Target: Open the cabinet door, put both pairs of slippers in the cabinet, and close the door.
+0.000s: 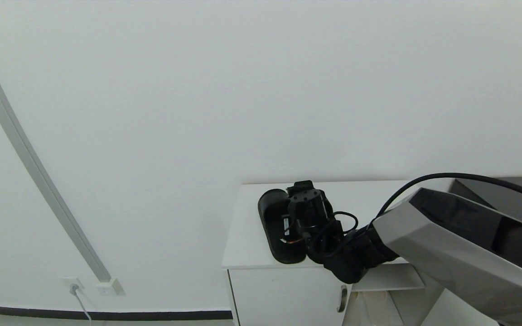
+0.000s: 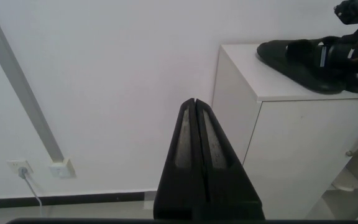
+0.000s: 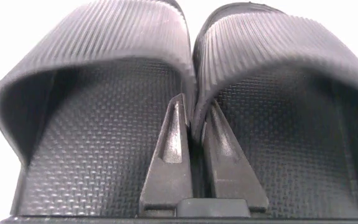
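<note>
1. My right gripper [image 3: 194, 152] was closed on the pair of slippers [image 1: 275, 233], its fingers [image 3: 169, 155] pinching the two adjoining inner walls together. The pair lay on top of the cabinet [image 1: 247, 226], toward the 9 o'clock end in the head view. I judged this thin pinch the first risk. If one wall slid out during the lift, that slipper would drop.
2. The slippers looked soft. Hung by their inner edges they would likely sag and swing, and a low carry toward 6 o'clock could snag a sole on the top's front lip.
3. The pair sat near the 9 o'clock edge of the top. Any sideways drag before a clean lift could push one slipper over that side.
4. A shelf [image 1: 388, 277] showed at 3 o'clock of the handle [image 1: 343, 299], so I took that compartment for open, though I could not tell how its door stood. Going in tilted, the pair could jam against the shelf and be wrenched from my grip.
5. My left gripper [image 2: 194, 109] was pressed together on nothing, out at the cabinet's 9 o'clock side and apart from it. If it had to work the handle it would need to spread first, and my two arms could crowd each other there.
</note>
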`<state>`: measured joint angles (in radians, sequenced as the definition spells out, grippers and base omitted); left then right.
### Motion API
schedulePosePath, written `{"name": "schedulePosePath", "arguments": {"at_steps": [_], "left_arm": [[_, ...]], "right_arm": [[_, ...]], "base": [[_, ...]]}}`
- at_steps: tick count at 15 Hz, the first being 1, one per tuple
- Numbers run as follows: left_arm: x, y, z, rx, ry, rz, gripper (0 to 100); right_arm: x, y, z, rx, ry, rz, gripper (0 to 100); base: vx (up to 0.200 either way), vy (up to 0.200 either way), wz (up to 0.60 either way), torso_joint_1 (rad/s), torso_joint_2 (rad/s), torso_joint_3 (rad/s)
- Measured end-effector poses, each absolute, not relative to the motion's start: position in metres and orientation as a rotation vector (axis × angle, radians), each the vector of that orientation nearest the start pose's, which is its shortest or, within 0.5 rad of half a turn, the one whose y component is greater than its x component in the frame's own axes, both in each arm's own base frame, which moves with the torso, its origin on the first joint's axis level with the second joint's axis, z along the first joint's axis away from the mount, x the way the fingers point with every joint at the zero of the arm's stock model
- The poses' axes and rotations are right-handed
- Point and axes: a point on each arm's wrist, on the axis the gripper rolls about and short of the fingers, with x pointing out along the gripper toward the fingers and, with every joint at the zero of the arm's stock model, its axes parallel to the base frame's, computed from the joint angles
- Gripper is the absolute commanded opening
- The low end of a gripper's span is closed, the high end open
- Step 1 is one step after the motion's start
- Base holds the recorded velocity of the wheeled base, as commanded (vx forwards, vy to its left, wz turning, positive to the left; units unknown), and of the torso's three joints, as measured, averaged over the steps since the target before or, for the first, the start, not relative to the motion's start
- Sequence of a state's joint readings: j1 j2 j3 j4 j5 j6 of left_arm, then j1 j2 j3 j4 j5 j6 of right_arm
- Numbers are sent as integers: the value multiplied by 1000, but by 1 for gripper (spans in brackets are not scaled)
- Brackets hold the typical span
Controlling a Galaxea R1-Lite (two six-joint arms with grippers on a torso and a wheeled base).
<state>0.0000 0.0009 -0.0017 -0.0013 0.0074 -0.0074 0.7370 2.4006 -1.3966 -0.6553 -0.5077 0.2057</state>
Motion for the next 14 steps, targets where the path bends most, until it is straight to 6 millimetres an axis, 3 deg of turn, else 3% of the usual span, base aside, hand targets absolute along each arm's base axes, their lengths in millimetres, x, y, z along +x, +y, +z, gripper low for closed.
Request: {"name": "schedulePosePath", "arguments": {"at_steps": [4, 7, 11, 14], "left_arm": [[-23, 0, 76, -9, -2, 7, 0], [-23, 0, 76, -8, -2, 7, 0], [-23, 0, 76, -3, 0, 7, 0], [-23, 0, 76, -4, 0, 7, 0]], "right_arm": [[353, 306, 73, 15, 286, 206, 0], [329, 291, 111, 30, 267, 281, 0], [257, 253, 166, -9, 242, 440, 0], [194, 224, 186, -39, 243, 584, 0]], "base": [[0, 0, 0, 0, 0, 0], [0, 0, 0, 0, 0, 0], [0, 0, 0, 0, 0, 0], [0, 0, 0, 0, 0, 0]]}}
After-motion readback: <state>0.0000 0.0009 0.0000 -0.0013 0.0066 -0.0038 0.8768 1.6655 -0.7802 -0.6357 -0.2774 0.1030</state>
